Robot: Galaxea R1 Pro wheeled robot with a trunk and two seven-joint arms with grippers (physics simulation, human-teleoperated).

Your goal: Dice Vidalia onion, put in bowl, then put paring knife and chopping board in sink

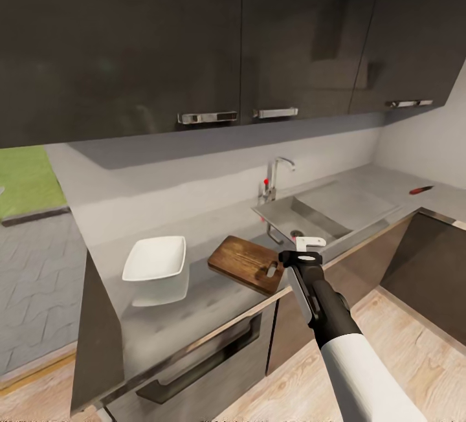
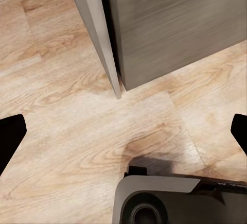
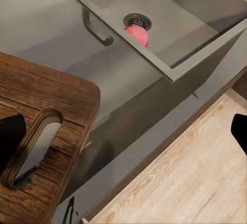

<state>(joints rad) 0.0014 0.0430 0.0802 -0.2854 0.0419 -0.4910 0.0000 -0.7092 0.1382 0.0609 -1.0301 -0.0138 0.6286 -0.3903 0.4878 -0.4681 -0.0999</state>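
A matte light-grey table (image 1: pixel 155 325) runs along a pale wall and turns a corner at the right, with dark cabinets (image 1: pixel 194 40) above and dark fronts below. The floor (image 1: pixel 414 351) is light wood plank; grey paving and a patch of green show at far left.

The bowl (image 1: pixel 155 259) is white, shallow and squarish, and stands on the table left of the board (image 1: pixel 247 264). The board is brown wood-grain with rounded corners; its handle slot points toward the table's front edge. Just right of the board lies the sink (image 1: pixel 310 215), a grey steel basin with a flat drainboard and a chrome tap (image 1: pixel 277 176) behind it. In the right wrist view a reddish onion (image 3: pixel 138 34) sits in the basin beside the round drain (image 3: pixel 138 21). The knife (image 1: pixel 421 189), red-handled, lies well apart on the table's far right stretch.

The right tool (image 1: pixel 307 252) hangs over the table's front edge between board and sink, its fingers spread wide and holding nothing. The left tool (image 2: pixel 123 131) points down at the floor beside a grey cabinet corner (image 2: pixel 170 28), fingers also wide and bare.
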